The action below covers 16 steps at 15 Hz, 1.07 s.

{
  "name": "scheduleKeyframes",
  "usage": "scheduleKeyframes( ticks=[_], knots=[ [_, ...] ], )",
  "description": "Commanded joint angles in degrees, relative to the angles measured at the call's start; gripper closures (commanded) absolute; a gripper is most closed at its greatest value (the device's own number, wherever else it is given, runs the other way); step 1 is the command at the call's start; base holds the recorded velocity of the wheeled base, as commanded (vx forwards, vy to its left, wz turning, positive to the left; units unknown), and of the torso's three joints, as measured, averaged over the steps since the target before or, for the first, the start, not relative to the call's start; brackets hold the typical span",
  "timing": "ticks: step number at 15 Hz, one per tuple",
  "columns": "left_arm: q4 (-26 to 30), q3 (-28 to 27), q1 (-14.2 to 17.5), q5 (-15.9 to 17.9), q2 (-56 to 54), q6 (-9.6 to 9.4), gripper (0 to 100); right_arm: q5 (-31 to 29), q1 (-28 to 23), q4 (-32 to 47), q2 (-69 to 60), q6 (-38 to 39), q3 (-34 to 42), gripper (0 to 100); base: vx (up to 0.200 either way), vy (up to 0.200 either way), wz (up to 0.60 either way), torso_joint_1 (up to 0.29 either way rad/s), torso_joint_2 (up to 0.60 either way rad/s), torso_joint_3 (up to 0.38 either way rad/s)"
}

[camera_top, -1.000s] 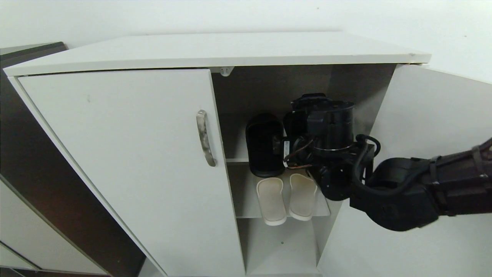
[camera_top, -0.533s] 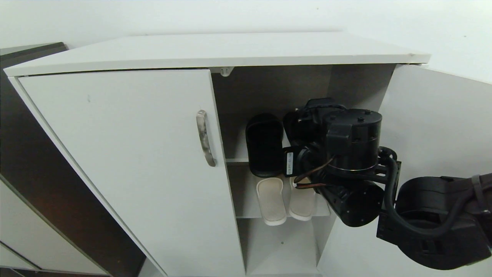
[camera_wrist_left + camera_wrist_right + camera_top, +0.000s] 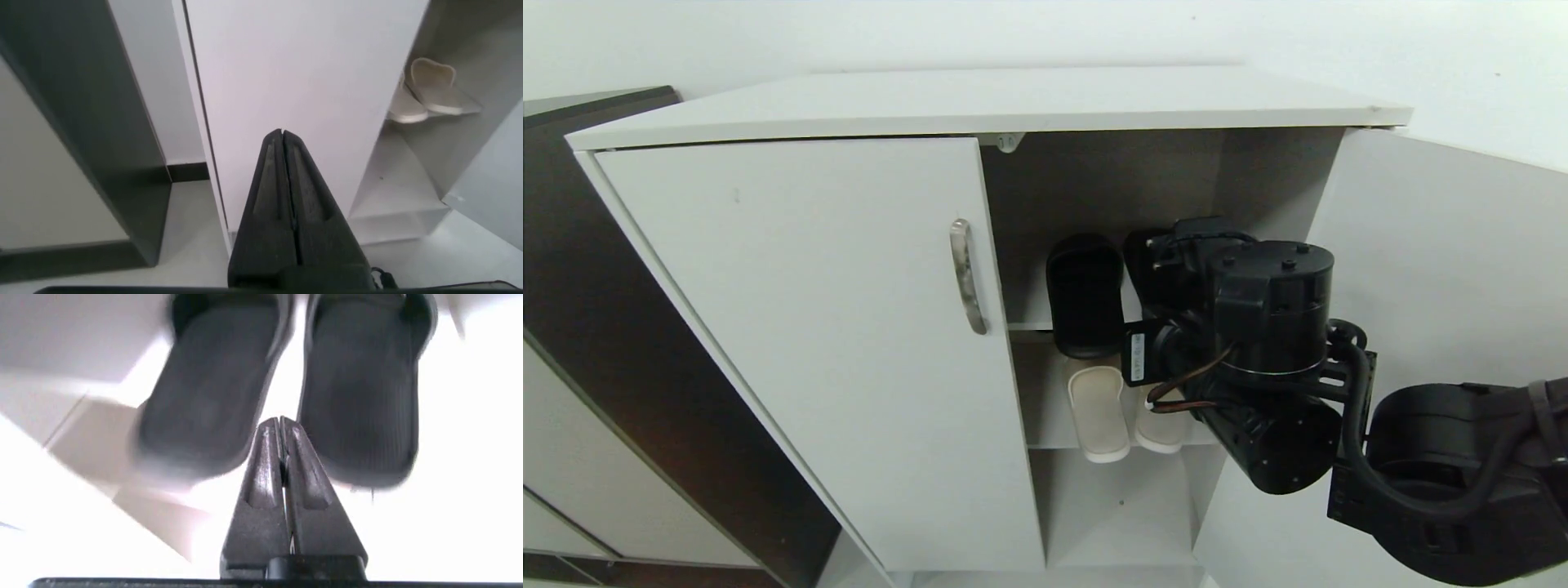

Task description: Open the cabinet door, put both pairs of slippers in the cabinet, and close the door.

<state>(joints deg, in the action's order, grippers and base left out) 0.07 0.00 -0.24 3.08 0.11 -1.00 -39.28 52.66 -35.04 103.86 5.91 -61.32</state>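
Cabinet (image 3: 980, 102), white: right door (image 3: 1445, 269) stood swung open, left door (image 3: 809, 327) shut, its metal handle (image 3: 966, 276) upright. Black slippers (image 3: 1085, 296), one pair, lay side by side on the upper shelf (image 3: 1027, 314), heels past its front edge. White slippers (image 3: 1098, 404), one pair, lay side by side on the shelf below (image 3: 1045, 404). Right gripper (image 3: 280, 429): fingers pressed together, empty, just in front of the black pair's heels. Left gripper (image 3: 282, 139): fingers pressed together, empty, facing the left door low down.
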Motion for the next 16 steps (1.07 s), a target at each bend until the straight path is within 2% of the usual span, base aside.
scheduleKeyframes(
  ticks=[1, 16],
  knots=[
    [0.0, 0.0, 0.0, 0.0, 0.1, 0.03, 100, 0.0, 0.0, -0.1, 0.2, 0.0, 0.2, 100, -0.2, 0.0, 0.0, -0.007, 0.0, 0.002],
    [0.0, 0.0, 0.0, -0.1, 0.1, 0.21, 100, 0.2, 0.9, -0.3, 0.4, -1.3, 3.6, 100, -0.2, 0.0, 0.0, 0.003, 0.0, 0.0]
  ],
)
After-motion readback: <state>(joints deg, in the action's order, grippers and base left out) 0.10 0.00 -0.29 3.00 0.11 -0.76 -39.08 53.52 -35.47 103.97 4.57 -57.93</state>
